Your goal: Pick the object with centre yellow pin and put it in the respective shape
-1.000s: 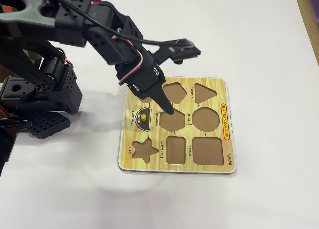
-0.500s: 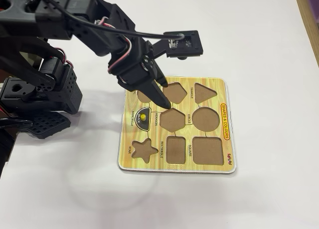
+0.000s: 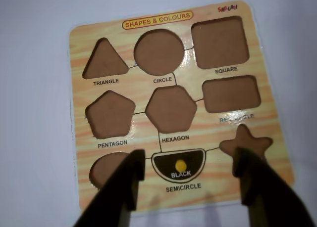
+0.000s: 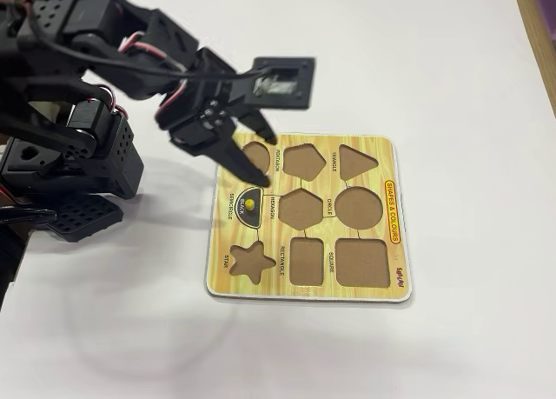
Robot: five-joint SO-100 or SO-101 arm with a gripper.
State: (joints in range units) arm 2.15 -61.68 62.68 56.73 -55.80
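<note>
1. One shape board (image 3: pixel 257 138) (image 4: pixel 395 242) lies on the worktop.
2. It has nine cut-outs; eight stand empty.
3. One black semicircle piece (image 3: pixel 179 165) (image 4: pixel 247 204) with one yellow pin (image 3: pixel 181 165) (image 4: pixel 249 203) fills the ninth.

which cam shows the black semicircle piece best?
Wrist view: the black semicircle piece sits close and head-on between the open gripper fingers, yellow pin and label readable. The fixed view shows it small, seated in the board, partly under the gripper.
</note>
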